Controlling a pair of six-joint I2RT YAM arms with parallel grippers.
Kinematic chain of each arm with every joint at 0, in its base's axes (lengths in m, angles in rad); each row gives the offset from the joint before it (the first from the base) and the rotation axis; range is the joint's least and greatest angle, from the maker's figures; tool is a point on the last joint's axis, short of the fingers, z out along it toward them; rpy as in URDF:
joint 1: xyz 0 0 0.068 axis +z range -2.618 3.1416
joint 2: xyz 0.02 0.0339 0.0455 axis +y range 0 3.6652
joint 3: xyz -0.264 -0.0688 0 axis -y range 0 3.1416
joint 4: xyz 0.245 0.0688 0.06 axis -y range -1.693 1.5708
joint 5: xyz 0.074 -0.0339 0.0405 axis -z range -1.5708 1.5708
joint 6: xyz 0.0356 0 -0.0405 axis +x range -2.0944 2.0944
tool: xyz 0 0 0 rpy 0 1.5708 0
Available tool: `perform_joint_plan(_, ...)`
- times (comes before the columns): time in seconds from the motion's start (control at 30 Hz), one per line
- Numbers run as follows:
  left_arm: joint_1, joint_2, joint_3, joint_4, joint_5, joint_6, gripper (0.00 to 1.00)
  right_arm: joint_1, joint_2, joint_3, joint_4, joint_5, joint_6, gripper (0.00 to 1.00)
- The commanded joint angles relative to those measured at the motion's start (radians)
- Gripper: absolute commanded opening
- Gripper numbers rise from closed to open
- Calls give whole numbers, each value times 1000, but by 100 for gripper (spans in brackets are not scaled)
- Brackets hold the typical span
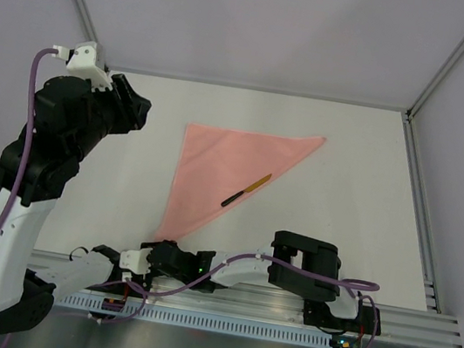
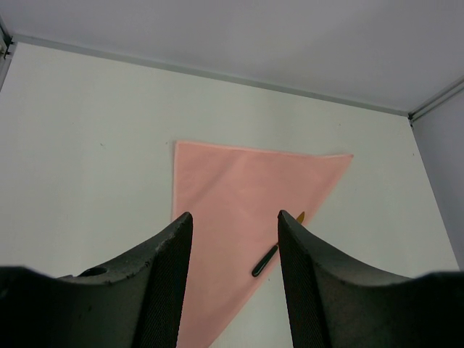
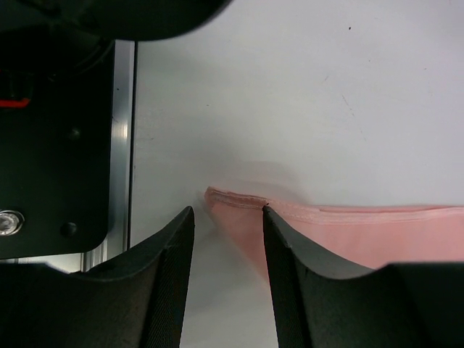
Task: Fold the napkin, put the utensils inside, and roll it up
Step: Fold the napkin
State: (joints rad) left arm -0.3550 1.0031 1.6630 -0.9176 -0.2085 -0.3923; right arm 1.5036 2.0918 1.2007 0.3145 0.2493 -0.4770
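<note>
1. The thin, creased, salmon-pink cloth napkin [image 1: 215,167] is laid flat on the white table [image 1: 338,226], folded into a triangle, somewhat left of the table's middle.
2. It is judged light, limp and slightly slippery. No shape would be kept if it were lifted, so a corner or doubled edge is best pinched and drawn low across the table.
3. The square corner is set far-left. One sharp corner points far-right, the other toward the arm bases. The long edge runs diagonally between these two sharp corners.
4. A slim utensil [image 1: 247,190] with a black handle and a yellowish end is laid along that long edge, roughly parallel to it; its kind cannot be made out. It is judged stiff and light, and likely to slide if the cloth is tugged.
5. The left pincer [image 2: 235,215] is held high above the table, half open, with nothing in it.
6. The right pincer [image 3: 228,212] is set low at the near corner, jaws parted and nothing clamped. The layered corner lies by one fingertip, though contact cannot be confirmed.
</note>
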Motion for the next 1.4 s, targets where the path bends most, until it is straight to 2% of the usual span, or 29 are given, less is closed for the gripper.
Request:
perform_joint_plan(0.0,-1,-9,-3,28,12,-8,55,4,7,-13,46,37,-21,50)
perform_joint_plan(0.77,1,3,-22,40,34,3,55,10,28,7,54,76,-43,56)
perform_joint_plan(0.93,1,3,-25,43,37,9,55,10,37,5,61,77,-51,53)
perform_joint_plan(1.03,1,3,-28,42,38,10,55,10,40,3,60,68,-48,46)
perform_joint_plan(1.13,1,3,-31,43,38,13,54,10,40,2,58,68,-45,31)
perform_joint_plan(1.37,1,0,-39,48,40,13,54,10,19,-6,54,64,-43,18)
